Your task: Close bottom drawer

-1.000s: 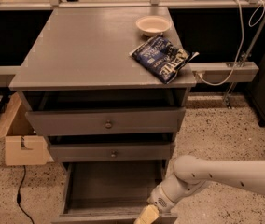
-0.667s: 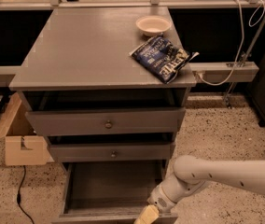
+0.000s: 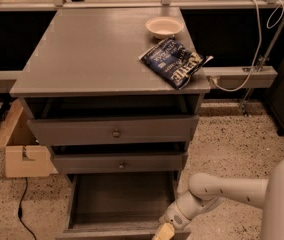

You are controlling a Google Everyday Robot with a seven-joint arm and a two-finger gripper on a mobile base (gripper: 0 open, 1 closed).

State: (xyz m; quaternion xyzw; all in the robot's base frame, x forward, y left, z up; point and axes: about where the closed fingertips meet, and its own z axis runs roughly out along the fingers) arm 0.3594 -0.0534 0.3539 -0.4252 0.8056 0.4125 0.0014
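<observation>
Camera view is looking down on a grey table (image 3: 92, 59) with three drawers in its front. The bottom drawer (image 3: 122, 199) is standing pulled far out from the table's foot, its bare wooden inside showing and its front reaching the picture's lower edge. The gripper (image 3: 164, 231) is sitting low before the table, at the right end of that drawer's front; whether it is spread or pressed together I cannot tell. The white arm (image 3: 227, 189) is reaching in from the table's right. On the table's top a white bowl (image 3: 164, 27) is resting at the back right, and a dark blue bag (image 3: 174, 63) is lying at the right front edge. A cardboard box (image 3: 22, 154) is standing on the floor left of the table.
</observation>
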